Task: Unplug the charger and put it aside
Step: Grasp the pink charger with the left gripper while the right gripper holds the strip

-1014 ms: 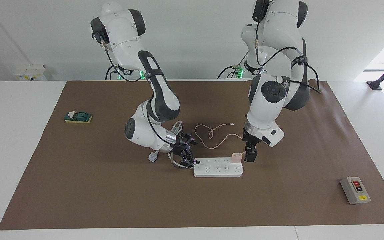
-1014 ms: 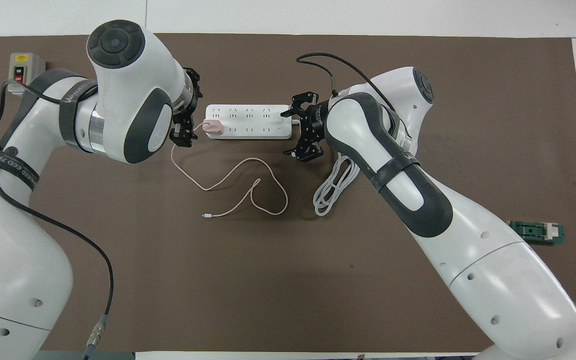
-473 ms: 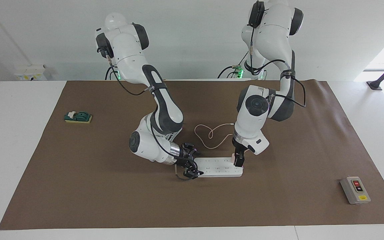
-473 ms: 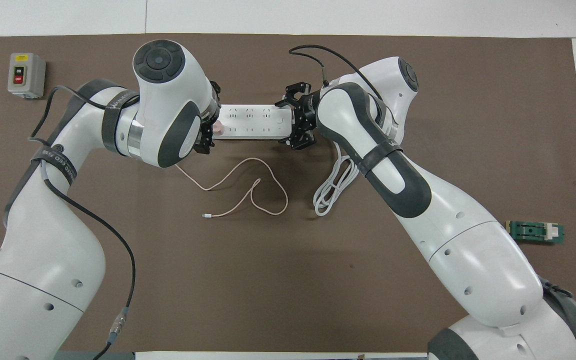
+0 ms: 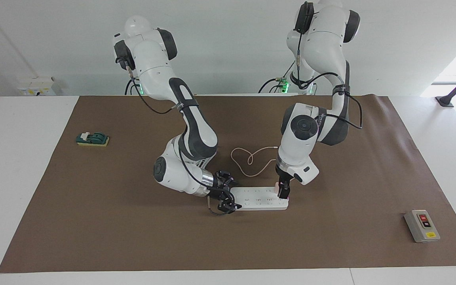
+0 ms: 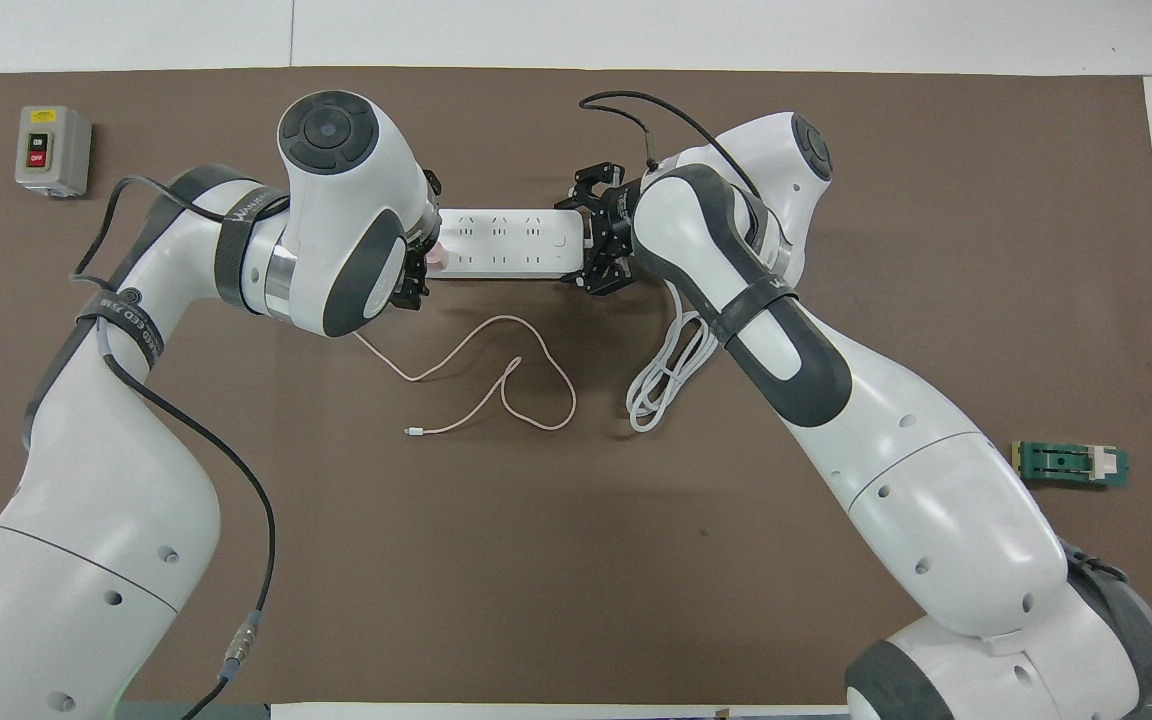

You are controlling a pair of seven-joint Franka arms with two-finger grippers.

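White long multi-socket power strip (image 5: 260, 198) lies mid-mat on a brown table cover (image 5: 133, 221). Small pale pink cube charger (image 6: 437, 259) sits plugged in at the strip's end toward the left arm; its thin pink cable (image 5: 247, 160) loops over the mat nearer the robots. Left gripper (image 5: 283, 193) stands down on the charger, fingers spread about it. Right gripper (image 5: 225, 196), fingers spread, brackets the strip's other end. Grey switch box (image 5: 422, 226) and green block (image 5: 92, 139) lie near the mat's two ends.

The small pale pink cube-shaped charger (image 5: 278, 189) sits plugged into the long white power strip (image 5: 257, 198), its thin pink cable (image 6: 481, 380) looping nearer the robots.
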